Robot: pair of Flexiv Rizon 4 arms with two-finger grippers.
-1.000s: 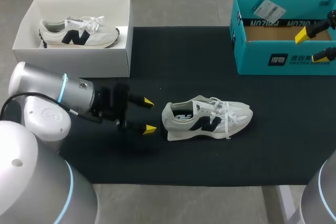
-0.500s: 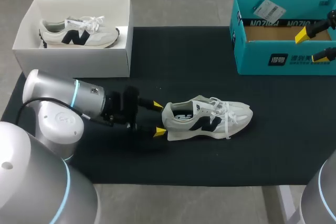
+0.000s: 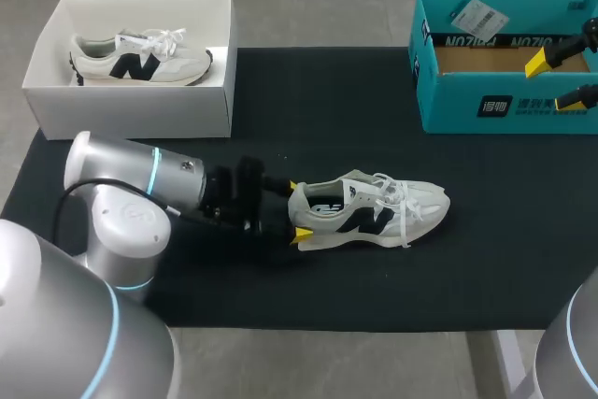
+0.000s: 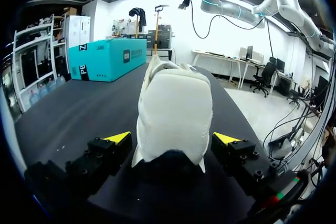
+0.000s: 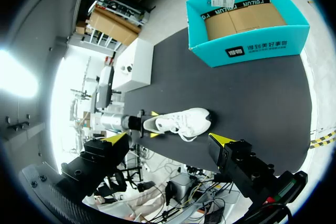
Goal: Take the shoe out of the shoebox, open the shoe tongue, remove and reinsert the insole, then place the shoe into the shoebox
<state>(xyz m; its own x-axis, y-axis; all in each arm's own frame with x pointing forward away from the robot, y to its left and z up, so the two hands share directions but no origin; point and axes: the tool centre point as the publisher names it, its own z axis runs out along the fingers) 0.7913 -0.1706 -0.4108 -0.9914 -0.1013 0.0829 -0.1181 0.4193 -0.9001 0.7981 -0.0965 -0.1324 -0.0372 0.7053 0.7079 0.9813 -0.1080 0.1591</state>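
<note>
Claw (image 3: 294,210) — left — low astride shoe (image 3: 369,212) heel

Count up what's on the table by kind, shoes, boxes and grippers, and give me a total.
Shoes: 2, mat shoe, boxed shoe
Boxes: 2, white box, teal box
Grippers: 2, left gripper, right gripper
Total: 6

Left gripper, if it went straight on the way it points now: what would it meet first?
The heel of the white sneaker with the dark side logo. It sits between the left gripper's open yellow-tipped fingers, apparently untouched, so it would likely reach the gripper's base first.
</note>
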